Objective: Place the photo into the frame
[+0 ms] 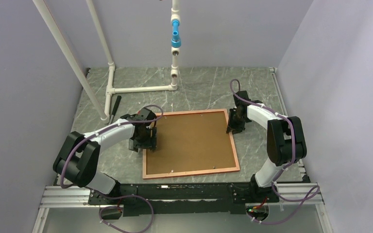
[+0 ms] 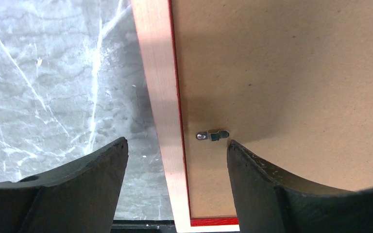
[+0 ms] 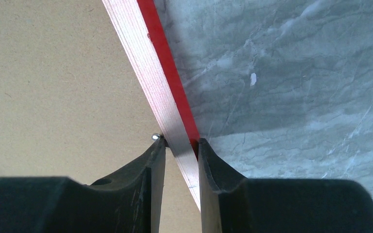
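The frame lies face down on the table, its pale wood back up and a red edge showing. A brown backing board fills it. The photo is hidden. My left gripper hovers open over the frame's left border; one finger is outside the border and the other is over the board, beside a small metal clip. My right gripper is at the right border, shut on it, with a finger on each side.
White pipework stands at the back left, with a black tool lying beside it. An aluminium rail runs along the near edge. Grey walls enclose the marble table.
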Robot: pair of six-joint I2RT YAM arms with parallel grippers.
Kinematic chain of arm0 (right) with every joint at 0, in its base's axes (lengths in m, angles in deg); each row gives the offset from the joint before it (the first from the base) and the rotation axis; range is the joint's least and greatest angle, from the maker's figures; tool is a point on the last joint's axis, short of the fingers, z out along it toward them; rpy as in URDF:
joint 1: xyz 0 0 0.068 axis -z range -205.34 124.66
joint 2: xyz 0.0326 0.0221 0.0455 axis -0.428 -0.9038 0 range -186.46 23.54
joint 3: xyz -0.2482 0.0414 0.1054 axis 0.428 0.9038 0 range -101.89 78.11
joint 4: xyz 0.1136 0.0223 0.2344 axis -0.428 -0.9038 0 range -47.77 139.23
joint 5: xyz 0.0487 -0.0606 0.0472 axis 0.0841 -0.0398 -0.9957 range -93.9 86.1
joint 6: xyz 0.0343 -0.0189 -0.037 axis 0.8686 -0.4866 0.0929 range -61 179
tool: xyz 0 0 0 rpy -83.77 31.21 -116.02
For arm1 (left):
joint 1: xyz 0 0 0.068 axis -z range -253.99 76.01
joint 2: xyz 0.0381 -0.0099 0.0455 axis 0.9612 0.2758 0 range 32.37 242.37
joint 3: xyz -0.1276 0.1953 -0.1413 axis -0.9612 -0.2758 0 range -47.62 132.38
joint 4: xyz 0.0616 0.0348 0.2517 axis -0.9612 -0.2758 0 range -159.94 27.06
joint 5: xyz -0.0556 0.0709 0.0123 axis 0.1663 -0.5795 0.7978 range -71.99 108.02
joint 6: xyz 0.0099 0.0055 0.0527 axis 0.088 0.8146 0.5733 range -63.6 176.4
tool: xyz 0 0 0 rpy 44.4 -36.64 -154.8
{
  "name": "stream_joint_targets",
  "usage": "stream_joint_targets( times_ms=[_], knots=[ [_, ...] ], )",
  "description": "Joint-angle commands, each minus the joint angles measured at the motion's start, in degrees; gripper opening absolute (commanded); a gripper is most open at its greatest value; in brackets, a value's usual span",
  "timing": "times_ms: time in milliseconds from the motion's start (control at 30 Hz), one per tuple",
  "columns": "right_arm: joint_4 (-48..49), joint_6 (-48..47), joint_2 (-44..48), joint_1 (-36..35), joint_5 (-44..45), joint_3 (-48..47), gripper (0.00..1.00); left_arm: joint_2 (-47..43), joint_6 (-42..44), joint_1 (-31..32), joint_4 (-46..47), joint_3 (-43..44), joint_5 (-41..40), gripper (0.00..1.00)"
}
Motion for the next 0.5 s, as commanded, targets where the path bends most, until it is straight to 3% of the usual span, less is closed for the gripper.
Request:
stream_joint_targets(
  times_ms=[0,267,467],
  knots=[
    [-1.48,-2.11,-2.57,0.75,6.26,3.23,0.00,-1.70,-1.61,-0.59,0.42,-2.47,-1.97,0.77],
    [-1.46,-2.41,-2.39,0.73,5.30,3.22,0.00,2.23,-3.91,-2.00,3.55,-2.76,-3.77,0.67],
    [-1.36,-2.85,-3.15,0.80,4.44,3.40,0.00,1.79,-3.16,-7.06,5.43,-2.15,-2.61,0.64]
  ],
)
